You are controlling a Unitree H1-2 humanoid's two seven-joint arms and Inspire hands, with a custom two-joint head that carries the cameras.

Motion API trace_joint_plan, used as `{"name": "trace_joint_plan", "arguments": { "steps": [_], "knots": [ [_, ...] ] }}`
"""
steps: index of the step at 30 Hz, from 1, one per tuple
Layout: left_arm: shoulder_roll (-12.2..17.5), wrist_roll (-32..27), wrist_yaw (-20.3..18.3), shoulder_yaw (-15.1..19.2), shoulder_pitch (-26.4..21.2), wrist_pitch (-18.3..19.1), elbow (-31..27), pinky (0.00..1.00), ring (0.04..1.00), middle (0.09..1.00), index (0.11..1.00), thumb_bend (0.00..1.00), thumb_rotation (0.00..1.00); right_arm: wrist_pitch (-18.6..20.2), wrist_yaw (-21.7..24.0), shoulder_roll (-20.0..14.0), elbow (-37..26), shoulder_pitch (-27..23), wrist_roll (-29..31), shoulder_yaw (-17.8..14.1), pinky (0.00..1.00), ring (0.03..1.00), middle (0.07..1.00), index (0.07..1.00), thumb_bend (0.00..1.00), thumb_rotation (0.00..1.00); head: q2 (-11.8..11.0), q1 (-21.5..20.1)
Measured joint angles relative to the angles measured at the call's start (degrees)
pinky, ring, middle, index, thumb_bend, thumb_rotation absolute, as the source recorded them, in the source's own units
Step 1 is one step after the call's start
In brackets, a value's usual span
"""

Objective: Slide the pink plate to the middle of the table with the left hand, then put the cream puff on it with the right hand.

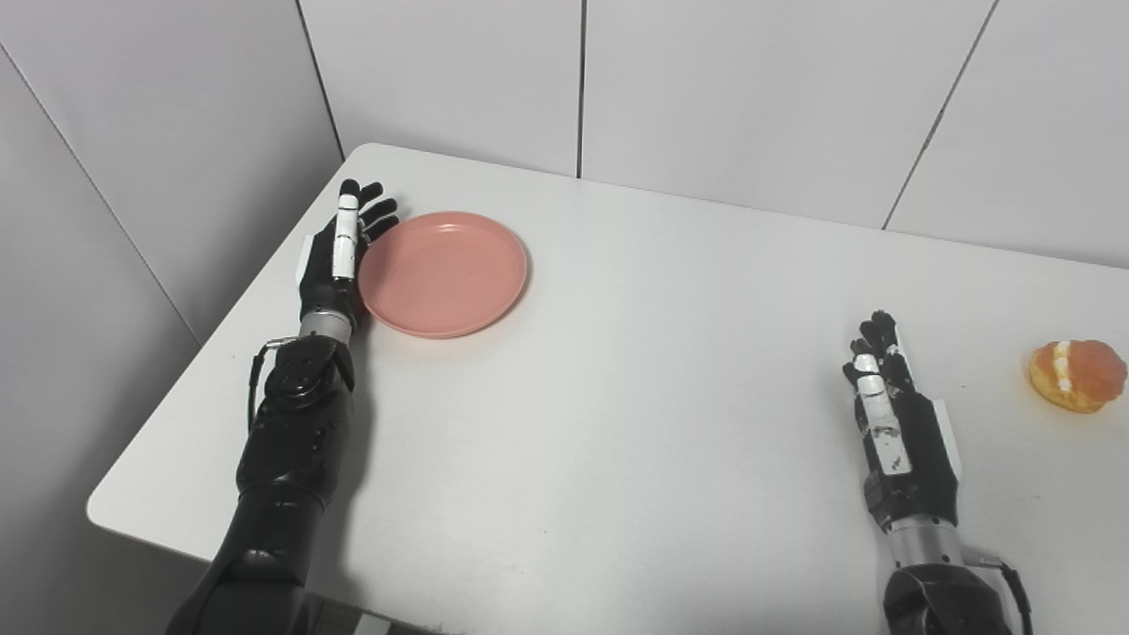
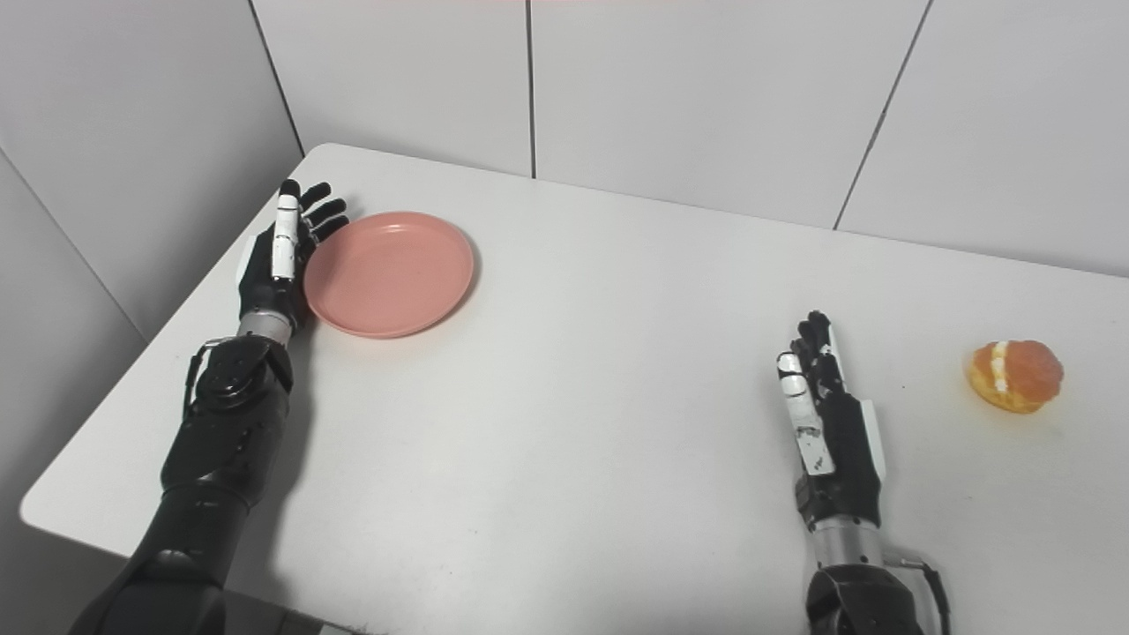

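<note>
The pink plate (image 1: 443, 273) lies empty at the far left of the white table (image 1: 617, 397). My left hand (image 1: 340, 256) is open, fingers straight, its edge against the plate's left rim. The cream puff (image 1: 1078, 375), orange-brown with a white cream stripe, sits at the table's right side. My right hand (image 1: 893, 414) is open and empty, resting on the table to the left of the cream puff, apart from it. Both show in the right eye view too: plate (image 2: 388, 273), cream puff (image 2: 1014, 376).
Grey panel walls (image 1: 723, 97) stand behind and to the left of the table. The table's left edge and near-left corner (image 1: 110, 507) lie close beside my left arm.
</note>
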Motion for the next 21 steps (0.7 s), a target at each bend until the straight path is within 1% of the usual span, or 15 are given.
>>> {"name": "trace_joint_plan", "arguments": {
  "steps": [4, 6, 8, 11, 13, 17, 20, 21],
  "knots": [
    [-1.2, -0.5, -0.3, -0.2, 0.1, 1.9, -1.8, 0.79, 0.81, 0.797, 0.779, 0.69, 1.0, 0.0, 0.0, -0.1, 0.0, 0.0, -0.2, -0.1, 1.0, 0.995, 0.989, 0.982, 0.64, 0.8, 0.4, -0.4],
    [-1.8, -0.6, -0.5, -0.7, 0.3, 2.6, -3.0, 0.79, 0.812, 0.8, 0.781, 0.69, 1.0, 0.0, 0.0, -0.1, 0.0, 0.0, -0.3, 0.0, 1.0, 0.997, 0.991, 0.984, 0.65, 0.81, 0.4, -0.5],
    [-2.6, -0.6, -0.5, -1.4, 0.5, 3.4, -4.2, 0.8, 0.818, 0.804, 0.786, 0.69, 1.0, 0.0, 0.0, -0.1, -0.1, 0.0, -0.3, 0.0, 1.0, 0.996, 0.99, 0.984, 0.65, 0.81, 0.4, -0.6],
    [-3.5, -0.5, -0.8, -2.6, 0.8, 4.5, -6.0, 0.81, 0.823, 0.808, 0.791, 0.68, 1.0, 0.0, -0.1, -0.1, -0.1, 0.0, -0.5, 0.0, 1.0, 0.996, 0.991, 0.984, 0.66, 0.81, 0.8, -1.1],
    [-3.8, -0.3, -1.3, -3.4, 1.1, 5.2, -6.9, 0.81, 0.817, 0.803, 0.789, 0.66, 1.0, 0.0, -0.1, -0.1, -0.1, 0.0, -0.6, 0.0, 1.0, 1.0, 0.995, 0.985, 0.69, 0.82, 0.9, -1.4],
    [-4.8, 0.0, -1.5, -4.0, 1.5, 6.6, -8.4, 0.79, 0.81, 0.797, 0.788, 0.66, 1.0, 0.0, -0.1, -0.1, -0.3, 0.1, -0.8, 0.0, 1.0, 1.0, 0.994, 0.988, 0.7, 0.83, 0.9, -1.5],
    [-5.4, 0.0, -1.5, -4.4, 1.6, 7.0, -8.7, 0.8, 0.809, 0.797, 0.785, 0.67, 1.0, 0.0, -0.3, -0.1, -0.3, 0.0, -0.9, 0.0, 1.0, 1.0, 0.993, 0.989, 0.67, 0.83, 0.9, -1.9],
    [-5.4, 0.0, -1.6, -4.7, 1.6, 7.2, -8.8, 0.81, 0.82, 0.806, 0.793, 0.67, 1.0, 0.0, -0.3, -0.1, -0.2, 0.0, -1.0, 0.0, 1.0, 1.0, 0.994, 0.989, 0.66, 0.82, 1.0, -2.5]
  ]
}}
